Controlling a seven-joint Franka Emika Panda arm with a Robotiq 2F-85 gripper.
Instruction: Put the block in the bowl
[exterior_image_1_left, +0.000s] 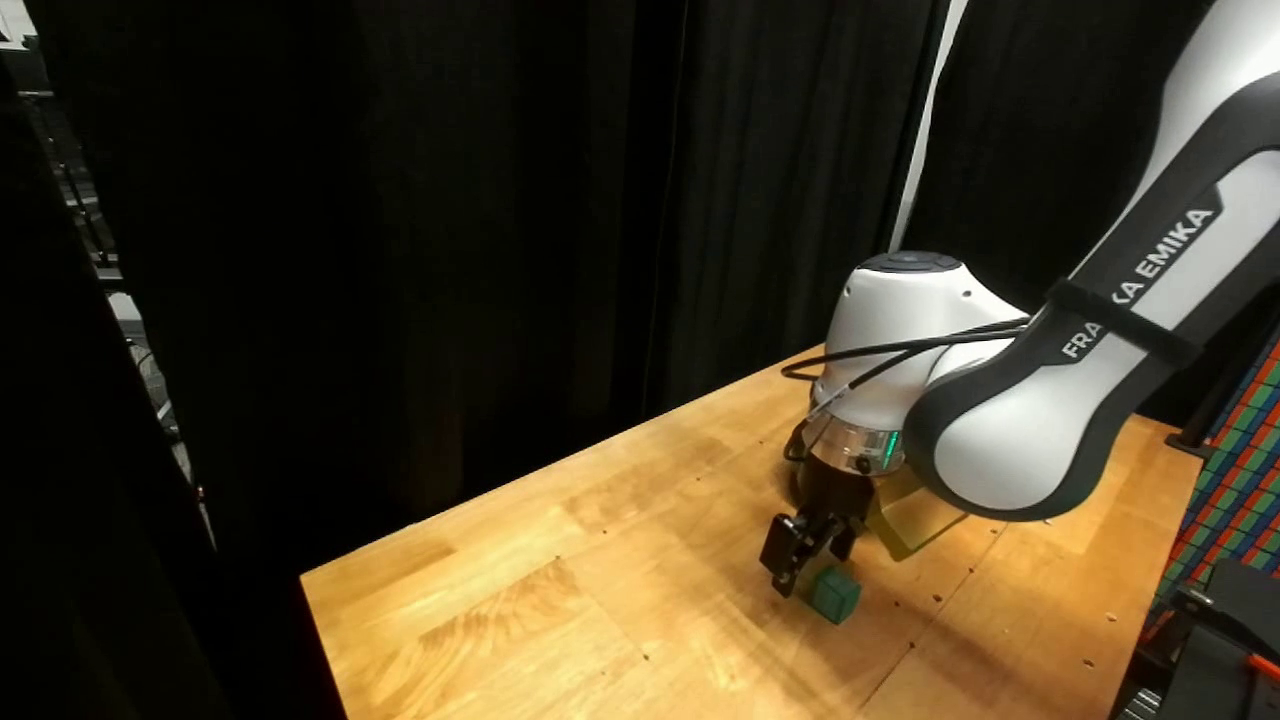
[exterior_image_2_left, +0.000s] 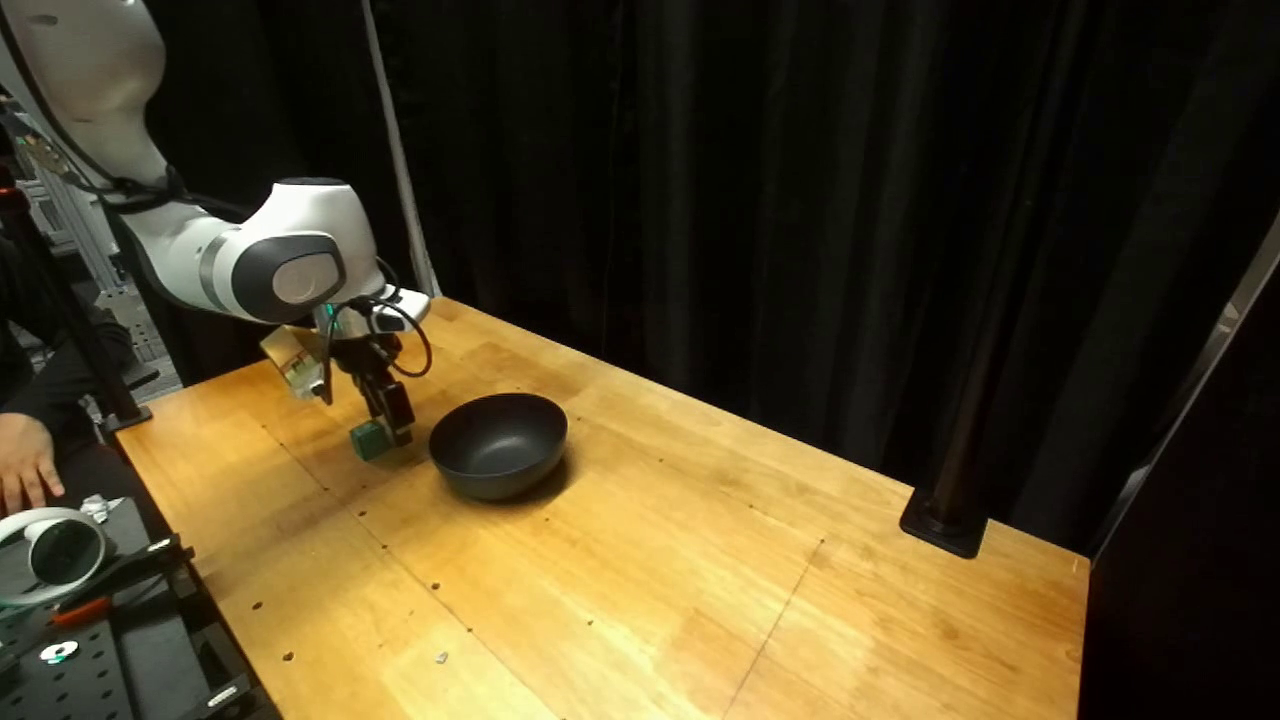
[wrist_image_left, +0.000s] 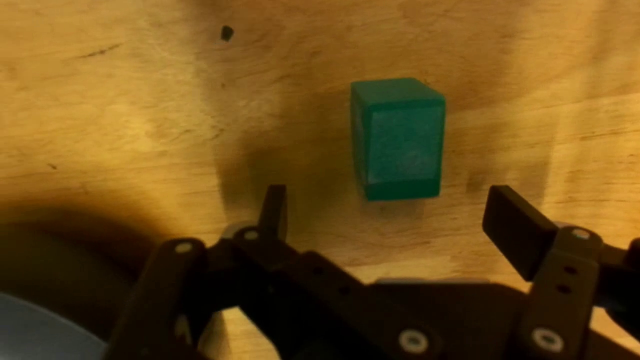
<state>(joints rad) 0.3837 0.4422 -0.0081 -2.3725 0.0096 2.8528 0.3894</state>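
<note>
The block (wrist_image_left: 406, 145), a small green cube, sits on the wooden table; it also shows in both exterior views (exterior_image_1_left: 835, 595) (exterior_image_2_left: 370, 440). My gripper (wrist_image_left: 386, 215) is open and empty, low over the table beside the block. In the wrist view the block lies sideways between the two fingers but just beyond their tips, apart from both. The gripper also shows in both exterior views (exterior_image_1_left: 813, 568) (exterior_image_2_left: 388, 425). The bowl (exterior_image_2_left: 500, 448), round, black and empty, stands close beside the gripper. Part of the bowl (wrist_image_left: 40, 330) shows at the wrist view's lower left.
The wooden table (exterior_image_2_left: 640, 590) is bordered by black curtains (exterior_image_2_left: 780, 250). A black post base (exterior_image_2_left: 945, 525) stands at the table's far edge. A cart (exterior_image_2_left: 150, 640) with a white ringed device (exterior_image_2_left: 60, 550) and a person's hand (exterior_image_2_left: 25, 465) are beside the table.
</note>
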